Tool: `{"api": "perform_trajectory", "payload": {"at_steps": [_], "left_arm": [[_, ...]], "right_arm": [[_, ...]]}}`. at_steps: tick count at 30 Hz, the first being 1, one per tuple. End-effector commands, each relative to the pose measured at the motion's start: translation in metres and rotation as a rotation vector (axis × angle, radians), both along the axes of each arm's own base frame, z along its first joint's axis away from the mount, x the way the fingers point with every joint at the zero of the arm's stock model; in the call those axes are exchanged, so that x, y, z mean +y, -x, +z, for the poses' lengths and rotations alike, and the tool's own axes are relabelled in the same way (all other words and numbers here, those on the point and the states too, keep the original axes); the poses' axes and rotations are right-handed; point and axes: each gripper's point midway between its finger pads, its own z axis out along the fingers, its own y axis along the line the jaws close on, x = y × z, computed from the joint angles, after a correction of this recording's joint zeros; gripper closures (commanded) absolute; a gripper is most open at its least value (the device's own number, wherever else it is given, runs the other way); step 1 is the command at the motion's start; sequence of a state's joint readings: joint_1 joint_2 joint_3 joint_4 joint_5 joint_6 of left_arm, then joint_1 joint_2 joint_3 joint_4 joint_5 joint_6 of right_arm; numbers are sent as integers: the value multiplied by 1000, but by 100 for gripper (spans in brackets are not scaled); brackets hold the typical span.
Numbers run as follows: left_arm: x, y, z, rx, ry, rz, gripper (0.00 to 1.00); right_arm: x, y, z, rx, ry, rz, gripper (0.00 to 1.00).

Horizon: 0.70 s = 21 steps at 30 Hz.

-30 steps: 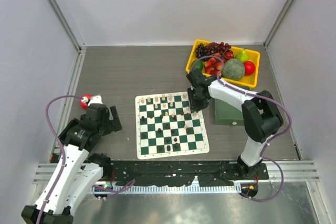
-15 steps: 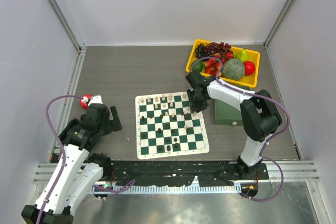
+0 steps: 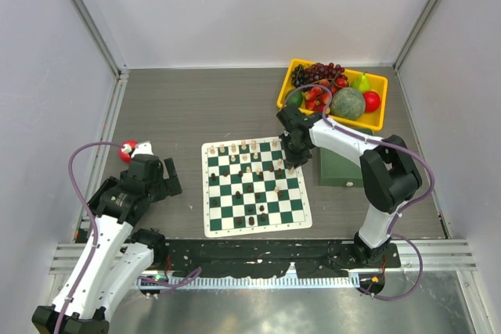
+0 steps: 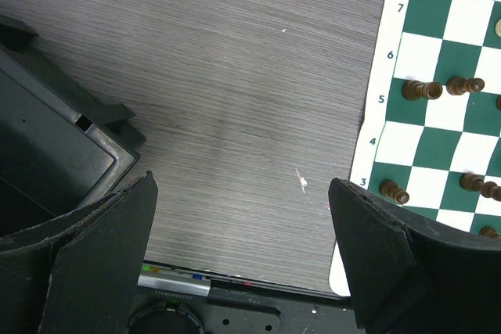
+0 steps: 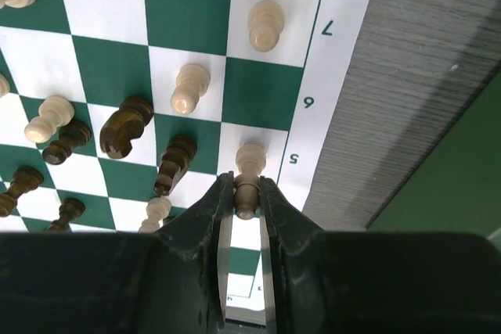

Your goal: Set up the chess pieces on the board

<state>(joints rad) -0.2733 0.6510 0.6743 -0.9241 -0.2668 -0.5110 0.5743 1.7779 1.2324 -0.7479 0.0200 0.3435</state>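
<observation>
The green and white board (image 3: 291, 216) lies mid-table with cream and dark chess pieces scattered on it. My right gripper (image 5: 246, 193) is shut on a cream pawn (image 5: 249, 168) held over the board's right edge by the rank 5 mark; in the top view the right gripper (image 3: 290, 156) is at the board's far right part. Other cream pawns (image 5: 264, 24) and dark pieces (image 5: 125, 127) stand nearby. My left gripper (image 4: 243, 256) is open and empty over bare table left of the board (image 4: 376, 162); in the top view the left gripper (image 3: 160, 177) is there too. Dark pawns (image 4: 421, 90) show on ranks 5 and 3.
A yellow tray (image 3: 377, 119) of fruit stands at the back right. A plain green bin (image 3: 338, 168) sits right of the board, under the right arm. A red ball (image 3: 127, 149) lies at the far left. A dark box edge (image 4: 55, 146) shows left of the left gripper.
My right gripper has hardly moved. The left arm has not moved.
</observation>
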Motion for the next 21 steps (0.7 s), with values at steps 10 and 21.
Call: {"api": "perform_trajectory", "payload": {"at_steps": [10, 21], "left_arm": [[-1, -9, 6, -41, 2, -10, 1], [-1, -9, 8, -48, 2, -8, 1]], "right_arm": [[33, -56, 97, -249, -103, 14, 81], [81, -90, 76, -254, -92, 72, 81]]}}
